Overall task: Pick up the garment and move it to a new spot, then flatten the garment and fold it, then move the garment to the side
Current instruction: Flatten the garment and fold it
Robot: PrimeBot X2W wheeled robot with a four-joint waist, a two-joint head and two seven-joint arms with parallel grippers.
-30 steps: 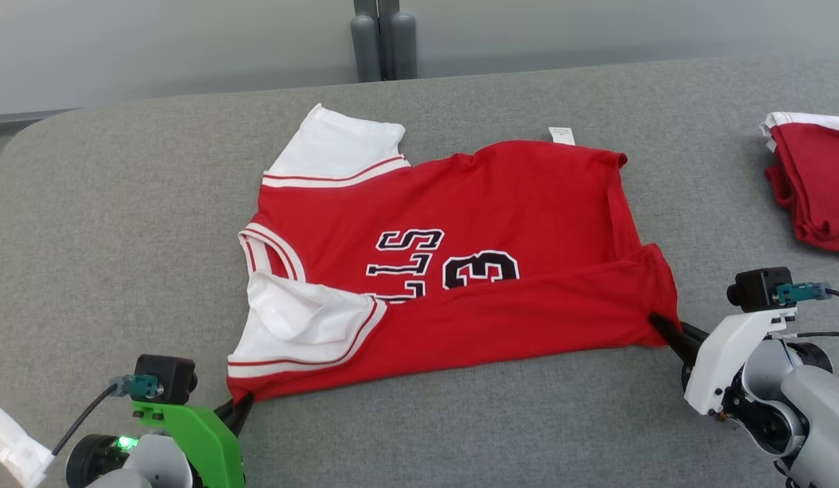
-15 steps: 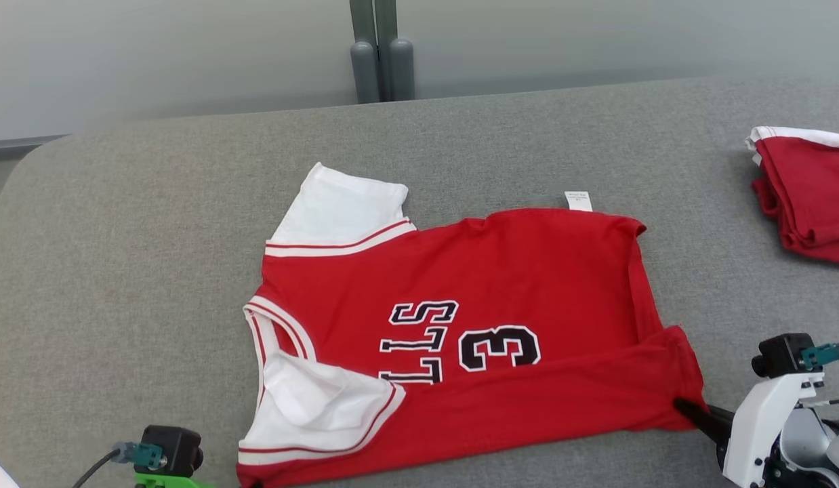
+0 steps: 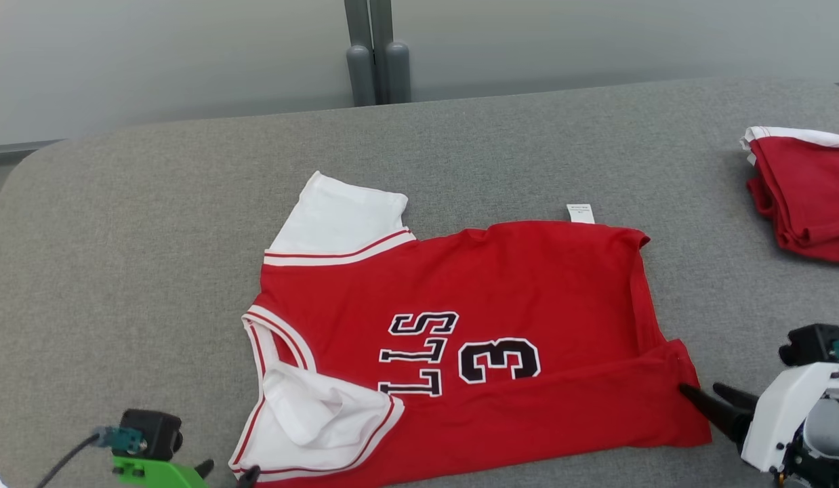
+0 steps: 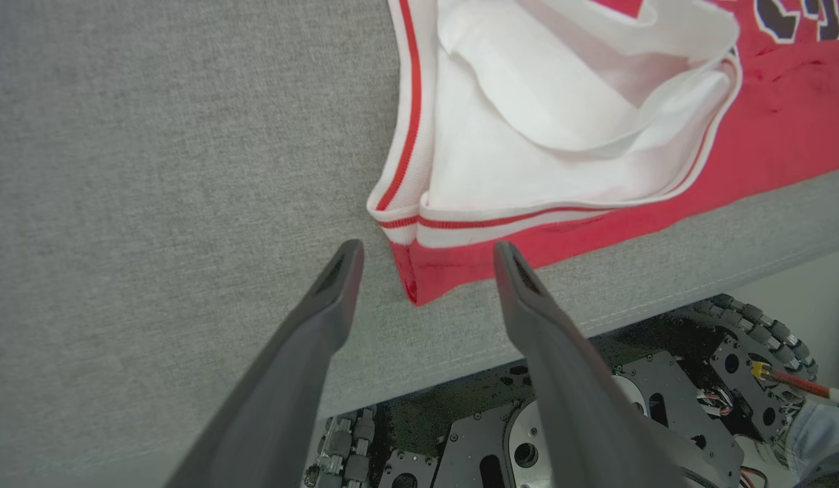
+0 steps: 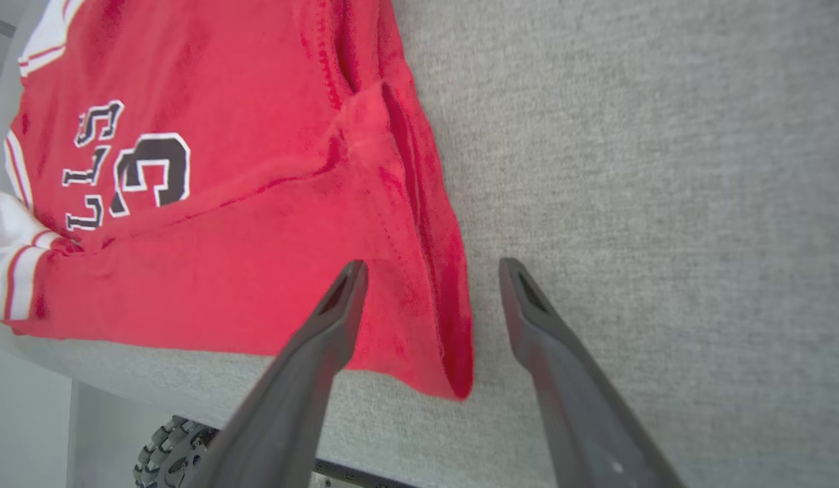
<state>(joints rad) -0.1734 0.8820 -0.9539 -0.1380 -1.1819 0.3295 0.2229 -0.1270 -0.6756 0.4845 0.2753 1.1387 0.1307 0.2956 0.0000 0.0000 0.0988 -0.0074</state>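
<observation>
Between jaws of left gripper point(image 4: 426, 252): garment point(image 3: 460, 285) corner; right gripper point(image 5: 433, 266) straddles another.

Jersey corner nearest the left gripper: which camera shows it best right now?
The left wrist view: the jersey corner lies close and sharp between the open fingers of the left gripper. The head view catches it small, at the bottom edge. The right wrist view shows that end of the jersey tiny, at its left edge.

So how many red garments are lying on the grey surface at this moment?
2. One jersey lies spread in the middle, its near edge folded over. A second red garment lies folded at the far right, cut by the picture's edge, so more may be hidden there.
</observation>
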